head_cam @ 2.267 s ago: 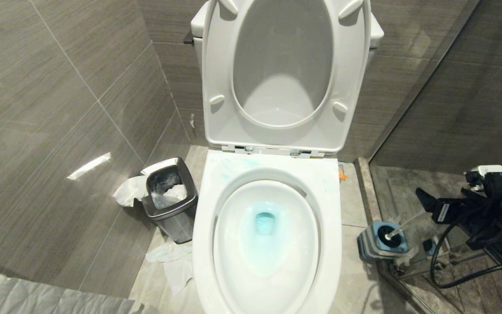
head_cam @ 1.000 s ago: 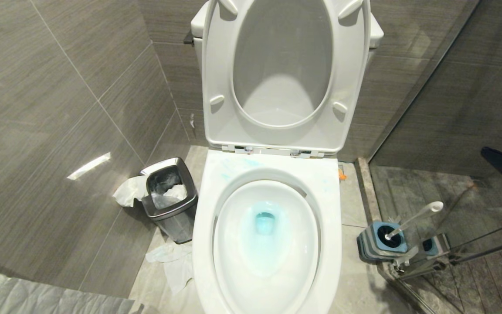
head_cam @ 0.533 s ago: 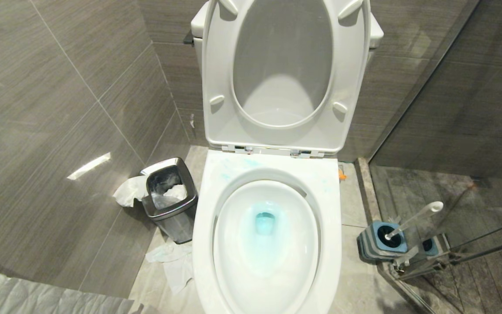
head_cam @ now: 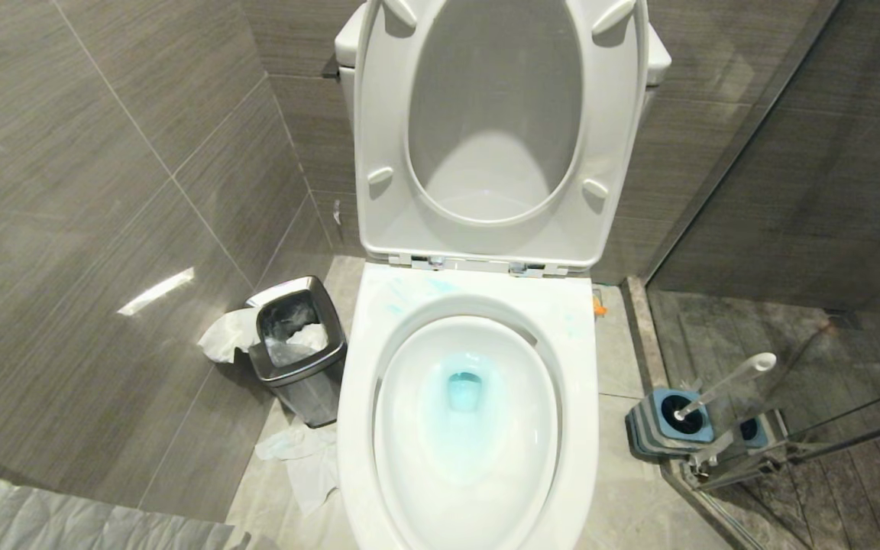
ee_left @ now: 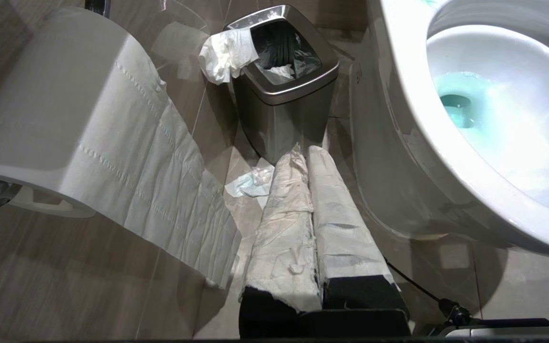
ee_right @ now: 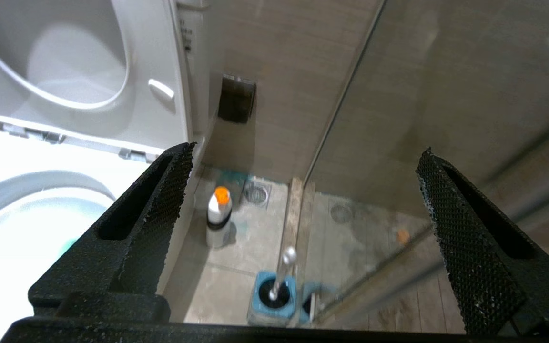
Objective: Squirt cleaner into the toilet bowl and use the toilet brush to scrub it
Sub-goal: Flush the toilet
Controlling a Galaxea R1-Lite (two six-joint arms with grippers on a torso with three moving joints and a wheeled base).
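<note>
The toilet bowl (head_cam: 467, 428) is seen at the lower centre of the head view, its seat and lid (head_cam: 495, 130) raised upright against the cistern. The cleaner (head_cam: 464, 391) is visible as a turquoise tint pooled at the drain, with faint blue smears on the rim behind the basin.

The toilet brush (head_cam: 723, 384) is found at the lower right of the head view, leaning in its blue-topped holder (head_cam: 665, 425) on the floor beside the glass partition. In the right wrist view an orange-capped bottle (ee_right: 218, 216) is shown standing on the floor beside the bowl.

The right gripper (ee_right: 303, 157) is held above the brush, fingers spread wide and empty. The left gripper (ee_left: 308, 157), its fingers wrapped in white paper and pressed together, is pointed at a steel waste bin (ee_left: 284, 85), with a toilet roll (ee_left: 50, 109) nearby.
</note>
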